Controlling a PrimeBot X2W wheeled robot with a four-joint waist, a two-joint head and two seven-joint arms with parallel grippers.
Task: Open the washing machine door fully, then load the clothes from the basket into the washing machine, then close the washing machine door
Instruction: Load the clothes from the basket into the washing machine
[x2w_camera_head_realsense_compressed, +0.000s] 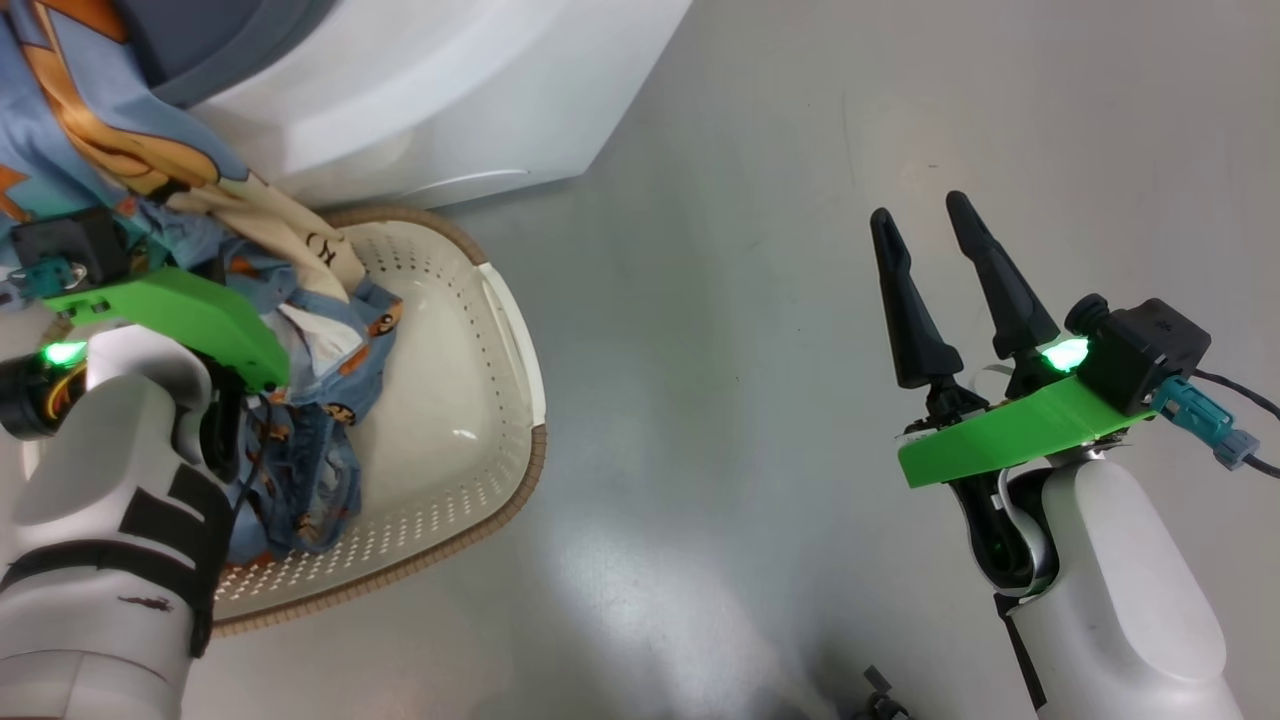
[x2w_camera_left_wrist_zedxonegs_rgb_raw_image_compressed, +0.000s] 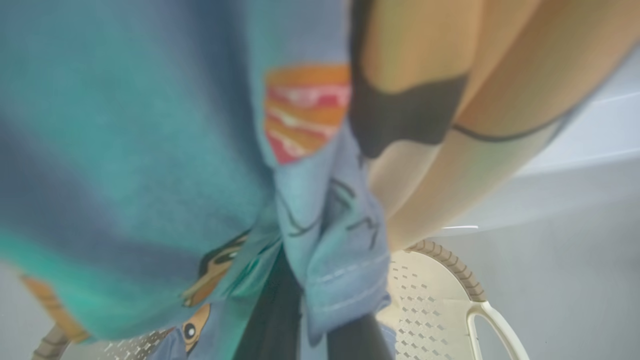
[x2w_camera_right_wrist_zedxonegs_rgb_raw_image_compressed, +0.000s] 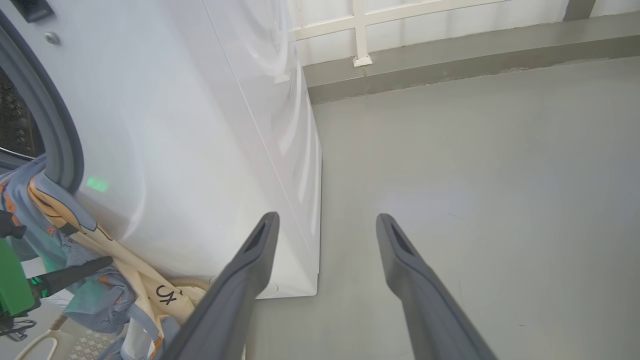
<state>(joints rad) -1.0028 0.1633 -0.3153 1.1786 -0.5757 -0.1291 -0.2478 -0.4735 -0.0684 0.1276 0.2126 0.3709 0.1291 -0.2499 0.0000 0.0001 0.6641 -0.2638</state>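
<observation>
Basket (x2w_camera_head_realsense_compressed: 455, 400) sits on the grey floor (x2w_camera_head_realsense_compressed: 750, 250), pushed up against the foot of the washer (x2w_camera_head_realsense_compressed: 450, 90). The brown rim is just beside the white front panel.

Clothes (x2w_camera_head_realsense_compressed: 90, 130): blue printed fabric with a cream and orange patch. They run in 1 long drape from the grey seal (x2w_camera_head_realsense_compressed: 230, 50) at the washer's mouth, down the front and into the basket. A crumpled blue part lies on the left side of the basket bottom; the right side of the basket is bare.

Left hand (x2w_camera_left_wrist_zedxonegs_rgb_raw_image_compressed: 312, 320): raised over the basket's left side, close to the washer front. In its wrist view a fold of blue cloth hangs down between the 2 dark fingers (x2w_camera_left_wrist_zedxonegs_rgb_raw_image_compressed: 270, 320), which stand close together, so it looks clamped on the clothes. The fingertips are buried in fabric. From the right wrist view, 1 dark finger of it pokes into the hanging cloth below the seal (x2w_camera_right_wrist_zedxonegs_rgb_raw_image_compressed: 55, 135).

Right hand (x2w_camera_head_realsense_compressed: 920, 210): well apart from the basket, out over bare floor to the right. Its fingers (x2w_camera_head_realsense_compressed: 910, 320) are spread with a clear gap and nothing is between them. Its wrist view looks along the washer's side panel (x2w_camera_right_wrist_zedxonegs_rgb_raw_image_compressed: 280, 150) toward a white rail (x2w_camera_right_wrist_zedxonegs_rgb_raw_image_compressed: 357, 30) at the far wall.

Dark perforated drum (x2w_camera_right_wrist_zedxonegs_rgb_raw_image_compressed: 15, 120) shows behind the seal at the left edge of that view.
</observation>
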